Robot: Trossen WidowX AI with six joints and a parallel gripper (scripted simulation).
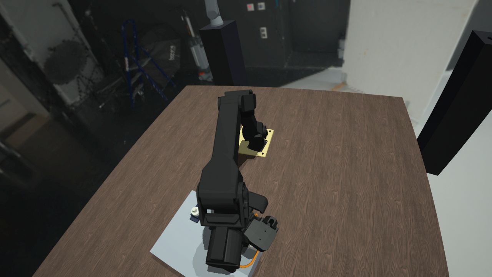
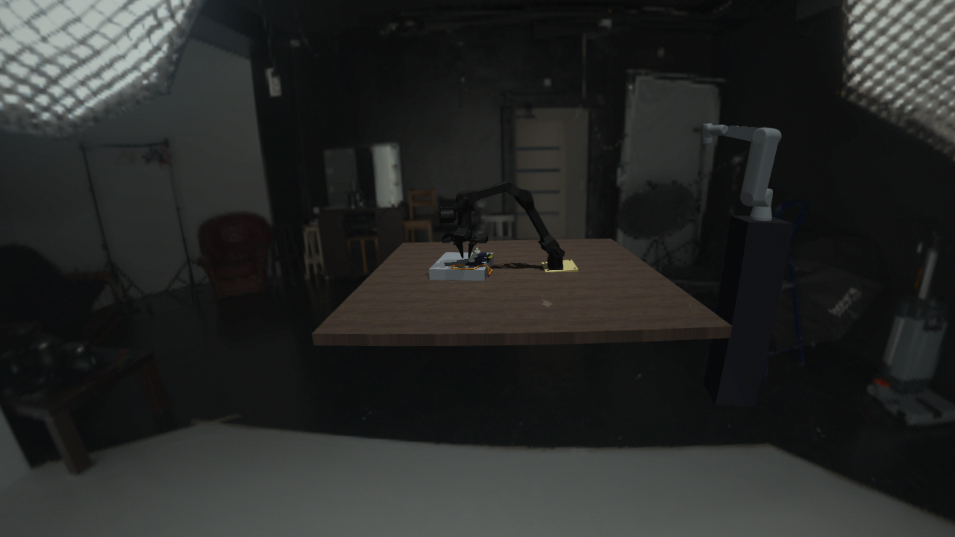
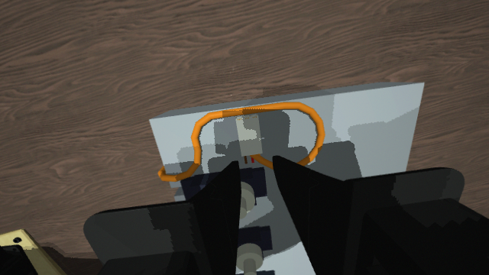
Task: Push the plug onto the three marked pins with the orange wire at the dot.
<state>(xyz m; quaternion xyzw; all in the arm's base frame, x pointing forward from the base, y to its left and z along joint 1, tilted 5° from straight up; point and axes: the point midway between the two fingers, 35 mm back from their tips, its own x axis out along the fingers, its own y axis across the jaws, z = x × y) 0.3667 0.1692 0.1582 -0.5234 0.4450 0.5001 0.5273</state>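
Note:
The cream plug (image 3: 249,137) lies flat on the pale grey holder (image 1: 178,234) (image 2: 457,274) (image 3: 390,114), near its edge. The orange lead (image 3: 321,130) (image 1: 255,259) loops around the plug; short brown and red wire stubs show at its lower end. My gripper (image 3: 255,164) (image 2: 465,256) points down above the holder, fingers apart with nothing between them. In the wrist view its tips appear just below the plug, over the dark servo (image 3: 260,179) with a cream horn. In the top view the arm hides the fingertips. The pins and coloured band cannot be made out.
A second servo (image 3: 263,237) sits further down the wrist view, and another servo (image 1: 195,217) shows left of the arm. My yellow base plate (image 1: 270,141) (image 2: 571,266) (image 3: 11,238) is on the wooden table (image 1: 326,179) (image 2: 521,313). A pale arm (image 2: 761,166) stands on a dark pillar beyond the table.

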